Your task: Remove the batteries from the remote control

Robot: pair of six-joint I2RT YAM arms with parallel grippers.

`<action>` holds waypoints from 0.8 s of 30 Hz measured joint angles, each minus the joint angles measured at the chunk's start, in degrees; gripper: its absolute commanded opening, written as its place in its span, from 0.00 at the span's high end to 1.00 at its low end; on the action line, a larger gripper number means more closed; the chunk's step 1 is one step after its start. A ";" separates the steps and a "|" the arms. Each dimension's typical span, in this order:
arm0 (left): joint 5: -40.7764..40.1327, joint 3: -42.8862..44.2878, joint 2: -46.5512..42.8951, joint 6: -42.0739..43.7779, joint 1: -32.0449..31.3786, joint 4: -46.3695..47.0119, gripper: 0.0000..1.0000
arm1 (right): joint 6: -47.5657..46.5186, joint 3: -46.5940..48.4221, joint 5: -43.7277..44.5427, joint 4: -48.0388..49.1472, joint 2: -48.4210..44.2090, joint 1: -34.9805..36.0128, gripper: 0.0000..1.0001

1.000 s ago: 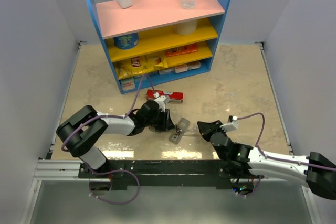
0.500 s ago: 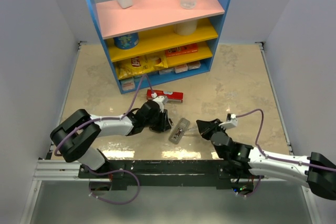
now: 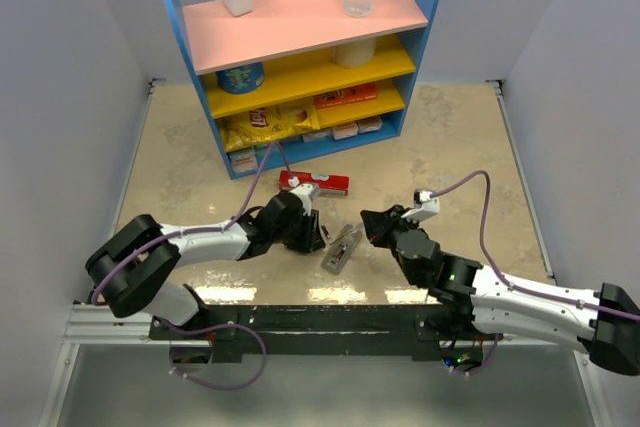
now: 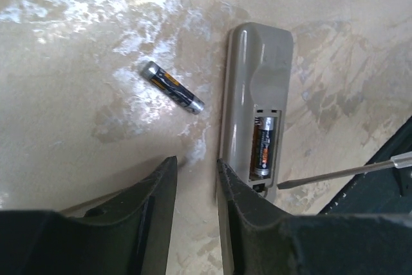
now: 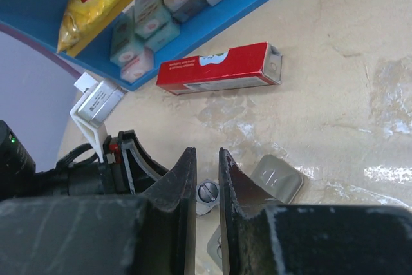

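The remote control (image 4: 254,114) lies back-up on the table with its battery bay uncovered, and one battery (image 4: 264,143) still sits in it. Another battery (image 4: 172,87) lies loose on the table to its left. My left gripper (image 4: 196,165) is open and low at the remote's near end, nothing between its fingers; the right finger (image 4: 241,198) is just left of the remote's edge. My right gripper (image 5: 207,188) is shut on a thin screwdriver (image 4: 341,173), whose tip points at the bay's near end. From above, the remote (image 3: 341,247) lies between the left gripper (image 3: 318,237) and the right gripper (image 3: 368,225).
A flat red box (image 3: 315,183) lies just behind the remote. Behind that stands a blue shelf unit (image 3: 300,57) with snacks and small boxes. The left arm's wrist (image 5: 96,159) is close to my right gripper's left side.
My right arm has moved up and left, keeping the screwdriver at the remote. The left gripper has stayed by the remote and opened slightly, while its elbow sank left.
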 measured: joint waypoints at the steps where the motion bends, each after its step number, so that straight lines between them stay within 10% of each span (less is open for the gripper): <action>1: 0.44 -0.07 0.00 -0.02 -0.35 0.17 0.64 | -1.01 1.25 -0.17 -0.61 1.03 0.00 1.00; 24: 3.08 -0.72 3.23 -4.79 -8.50 6.56 0.65 | -11.87 12.76 -1.51 -20.09 1.55 0.00 1.00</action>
